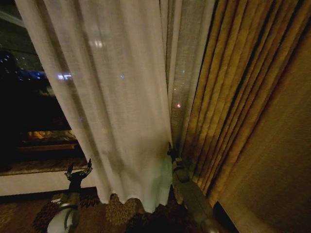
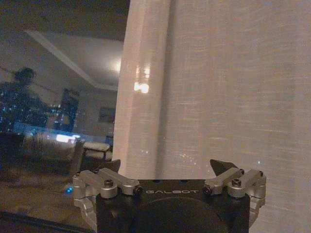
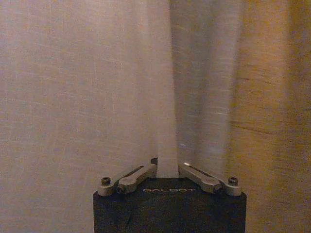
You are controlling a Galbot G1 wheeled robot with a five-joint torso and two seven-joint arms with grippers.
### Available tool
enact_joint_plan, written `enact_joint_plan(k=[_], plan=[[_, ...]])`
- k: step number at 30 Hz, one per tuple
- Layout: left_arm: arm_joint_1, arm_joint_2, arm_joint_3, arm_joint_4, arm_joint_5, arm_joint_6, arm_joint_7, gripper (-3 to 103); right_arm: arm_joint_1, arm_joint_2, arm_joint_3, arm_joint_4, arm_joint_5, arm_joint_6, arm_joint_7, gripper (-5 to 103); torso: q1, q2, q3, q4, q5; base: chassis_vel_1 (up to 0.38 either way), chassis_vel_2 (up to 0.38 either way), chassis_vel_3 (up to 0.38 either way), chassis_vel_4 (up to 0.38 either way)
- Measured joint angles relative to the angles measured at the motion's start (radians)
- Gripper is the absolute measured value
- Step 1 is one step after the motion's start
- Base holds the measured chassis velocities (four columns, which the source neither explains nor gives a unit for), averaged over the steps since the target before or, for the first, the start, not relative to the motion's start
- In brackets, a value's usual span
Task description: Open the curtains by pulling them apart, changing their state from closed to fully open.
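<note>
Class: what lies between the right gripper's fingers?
In the right wrist view, a fold of the sheer curtains is pinched between the right gripper's fingers.

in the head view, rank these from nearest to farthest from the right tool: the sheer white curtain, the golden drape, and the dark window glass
1. The sheer white curtain: the right tool is shut on a fold at its edge.
2. The golden drape: just beside the tool, on the robot's right.
3. The dark window glass: far off on the robot's left, past the curtain, nearer the open left tool.

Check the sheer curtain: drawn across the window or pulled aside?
Partly pulled aside: the sheer curtain is bunched rightward, baring dark window on the left. The right gripper pinches a fold.
</note>
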State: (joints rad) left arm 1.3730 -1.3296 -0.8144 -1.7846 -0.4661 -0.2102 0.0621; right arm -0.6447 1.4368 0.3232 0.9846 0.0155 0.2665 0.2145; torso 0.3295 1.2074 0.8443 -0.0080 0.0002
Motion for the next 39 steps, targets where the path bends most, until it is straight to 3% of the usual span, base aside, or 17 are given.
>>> enact_joint_plan(k=[8, 13, 20, 24, 26, 29, 30, 32, 33, 36, 39], plan=[[0.0, 0.0, 0.0, 0.0, 0.0, 0.0, 0.0, 100, 0.028, -0.031, 0.034, -0.009, -0.052, -0.091, 0.168, 0, 0.0, 0.0, 0.0, 0.0, -0.0001, 0.0, 0.0, 0.0, 0.0], [0.0, 0.0, 0.0, 0.0, 0.0, 0.0, 0.0, 100, 0.026, -0.035, 0.037, -0.001, -0.081, -0.121, 0.217, 0, 0.0, 0.0, 0.0, -0.0002, -0.0001, 0.0, 0.0, 0.0, 0.0], [0.0, 0.0, 0.0, 0.0, 0.0, 0.0, 0.0, 100, 0.004, -0.032, 0.016, 0.046, -0.077, -0.136, 0.226, 0, 0.0, 0.0, 0.0, 0.0, -0.0002, 0.0, 0.0, 0.0, 0.0], [0.0, 0.0, 0.0, 0.0, 0.0, 0.0, 0.0, 100, -0.024, -0.033, -0.009, 0.099, -0.036, -0.14, 0.193, 0, 0.0, 0.0, 0.0, -0.0001, -0.0002, 0.0, 0.0, 0.0, 0.0], [0.0, 0.0, 0.0, 0.0, 0.0, 0.0, 0.0, 100, -0.068, -0.047, -0.04, 0.171, 0.039, -0.143, 0.121, -3, 0.0, 0.0, 0.0, 0.0001, -0.0003, 0.0, 0.0, 0.0, 0.0], [0.0, 0.0, 0.0, 0.0, 0.0, 0.0, 0.0, 100, -0.103, -0.06, -0.056, 0.226, 0.085, -0.149, 0.062, 1, 0.0, 0.0, 0.0, 0.0001, -0.0003, 0.0, 0.0, 0.0, 0.0], [0.0, 0.0, 0.0, 0.0, 0.0, 0.0, 0.0, 100, -0.139, -0.077, -0.071, 0.279, 0.13, -0.158, 0.012, 12, 0.0, 0.0, 0.0, 0.0, -0.0001, 0.0, 0.0, 0.0, 0.0], [0.0, 0.0, 0.0, 0.0, 0.0, 0.0, 0.0, 100, -0.193, -0.106, -0.085, 0.363, 0.2, -0.188, -0.048, 17, 0.0, 0.0, 0.0, 0.0, -0.0003, 0.0, 0.0, 0.0, 0.0], [0.0, 0.0, 0.0, 0.0, 0.0, 0.0, 0.0, 100, -0.193, -0.106, -0.085, 0.363, 0.2, -0.188, -0.048, 17, 0.0, 0.0, 0.0, 0.0, -0.0003, 0.0, 0.0, 0.0, 0.0], [0.0, 0.0, 0.0, 0.0, 0.0, 0.0, 0.0, 100, -0.255, -0.132, -0.093, 0.454, 0.237, -0.211, -0.088, 33, 0.0, 0.0, 0.0, -0.0002, -0.0003, 0.0, 0.0, 0.0, 0.0], [0.0, 0.0, 0.0, 0.0, 0.0, 0.0, 0.0, 100, -0.279, -0.139, -0.093, 0.487, 0.239, -0.217, -0.107, 38, 0.0, 0.0, 0.0, -0.0001, -0.0002, 0.0, 0.0, 0.0, 0.0]])
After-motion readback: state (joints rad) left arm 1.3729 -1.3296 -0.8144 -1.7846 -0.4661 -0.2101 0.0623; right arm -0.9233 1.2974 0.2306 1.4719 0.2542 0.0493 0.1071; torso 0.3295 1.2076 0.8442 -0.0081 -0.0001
